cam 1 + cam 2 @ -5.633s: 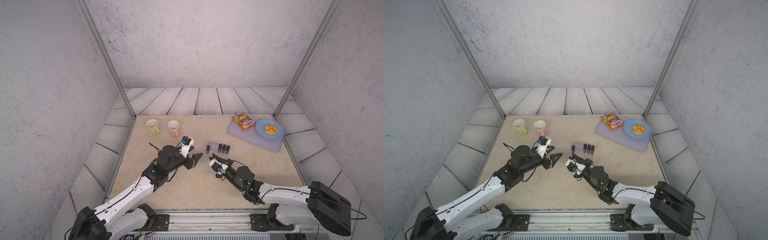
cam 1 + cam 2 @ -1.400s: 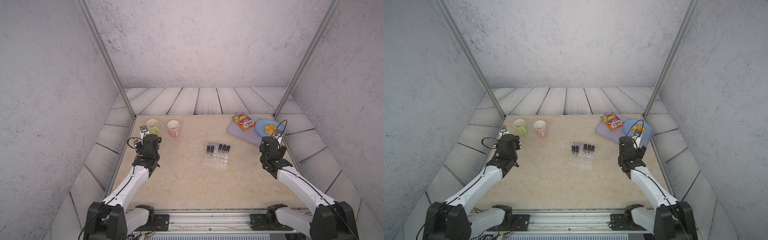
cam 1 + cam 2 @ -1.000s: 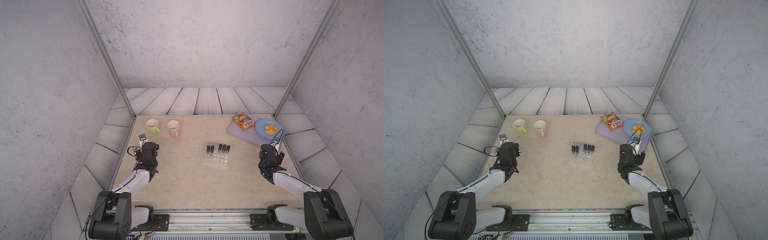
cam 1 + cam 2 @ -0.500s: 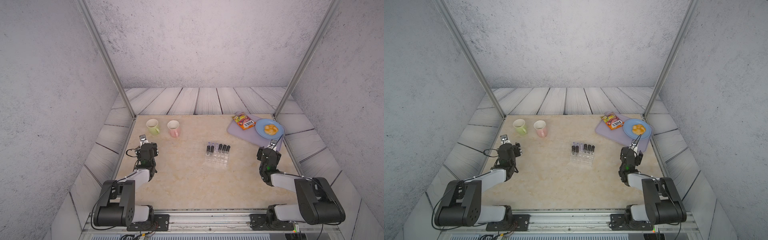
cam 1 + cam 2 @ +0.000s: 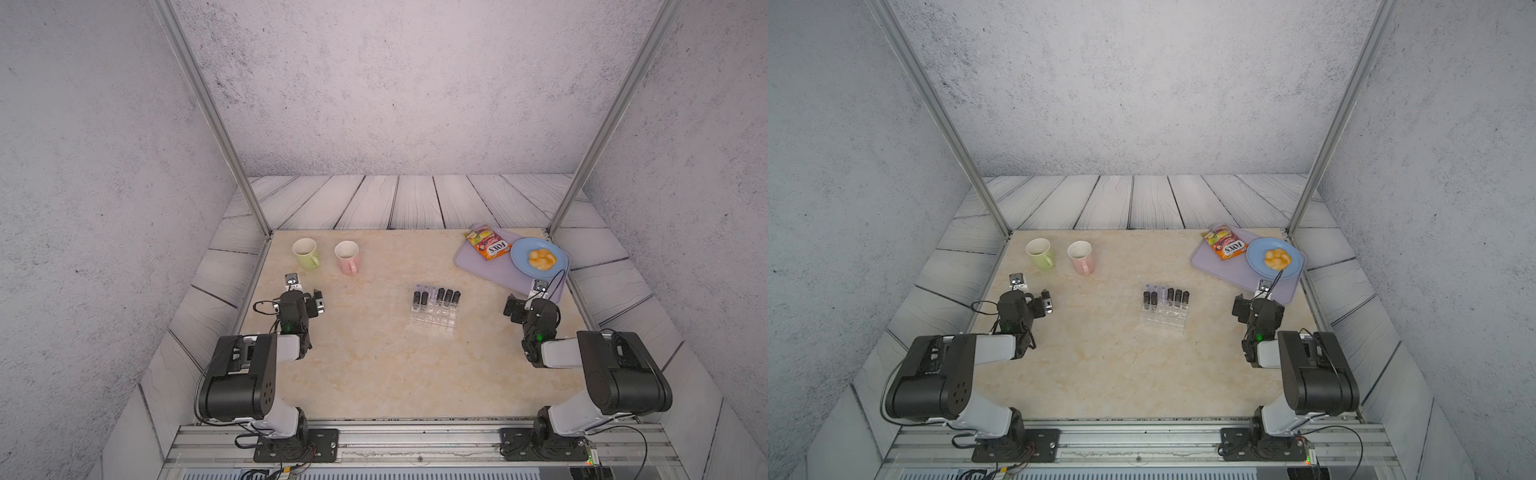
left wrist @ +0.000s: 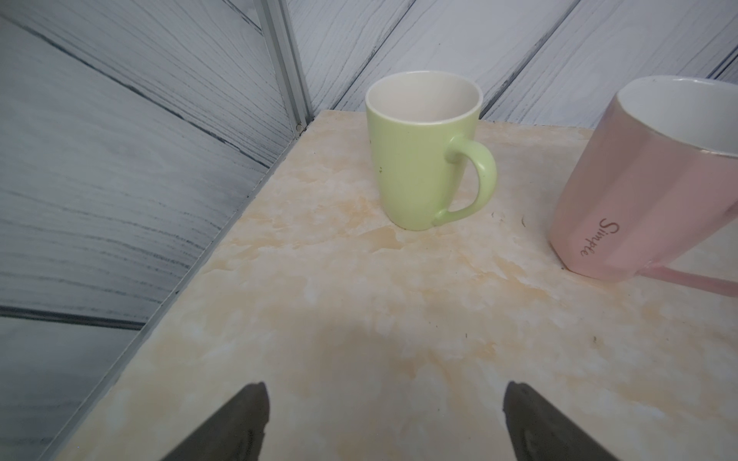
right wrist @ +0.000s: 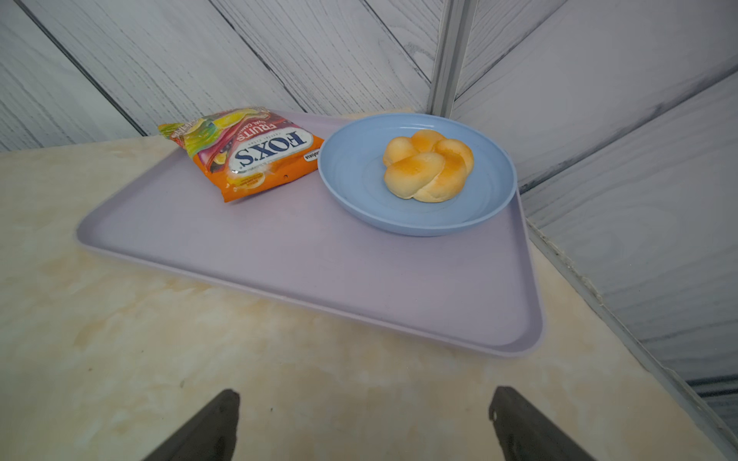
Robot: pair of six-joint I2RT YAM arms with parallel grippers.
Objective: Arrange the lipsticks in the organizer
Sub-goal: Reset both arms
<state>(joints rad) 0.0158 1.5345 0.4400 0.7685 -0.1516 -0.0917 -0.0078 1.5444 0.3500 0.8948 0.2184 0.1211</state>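
Standing upright in the far cells of the organizer (image 5: 432, 321), mid-surface (image 5: 374, 365): the lipsticks (image 5: 449, 296), black and lilac. Hanging well to the organizer's left, spread wide and gripping nothing: the left fingers (image 6: 239, 423), facing the green mug (image 6: 419, 159) and pink mug (image 6: 639, 191). Hanging well to the organizer's right, likewise gaping and empty: the right fingers (image 7: 211, 427), facing the lilac tray (image 7: 319, 271) carrying a candy bag (image 7: 251, 155) and a bun (image 7: 429, 163) on a blue plate (image 7: 351, 179).
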